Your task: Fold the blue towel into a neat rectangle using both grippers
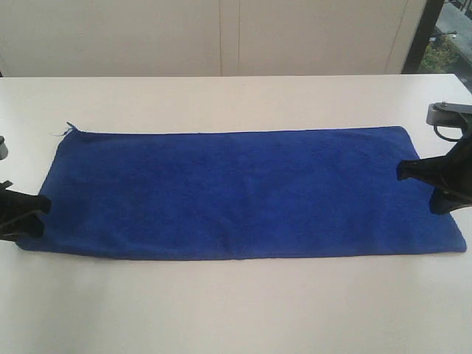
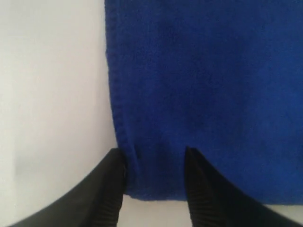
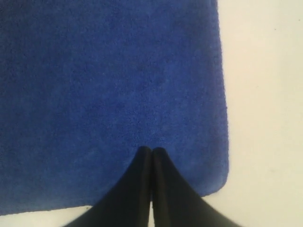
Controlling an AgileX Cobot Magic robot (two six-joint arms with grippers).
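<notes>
Item, one worktop (image 1: pixel 236 310), white, carrying everything below.

Item, one left gripper (image 2: pixel 154 158), at the towel's left short end; its two fingers (image 2: pixel 111 184) stand apart, one at the cloth's border and one on the cloth, a small pucker of terry between them, nothing pinched.

Item, one loose thread (image 1: pixel 68 128), at the far left corner.

Item, one blue towel (image 1: pixel 236 192), lying flat and unfolded in a single layer; its long axis runs left to right, straight from one gripper to the other, so each arm has a short end in front of its fingers and the cloth stretches away from both tips toward the middle.

Item, one right gripper (image 3: pixel 152 150), just inside the right short end, near a corner; its two fingers (image 3: pixel 137 189) are pressed together with their tips over the towel; I see no cloth between them.

Neither arm looks nearer; I judge the fold turns on both ends being lifted together.
</notes>
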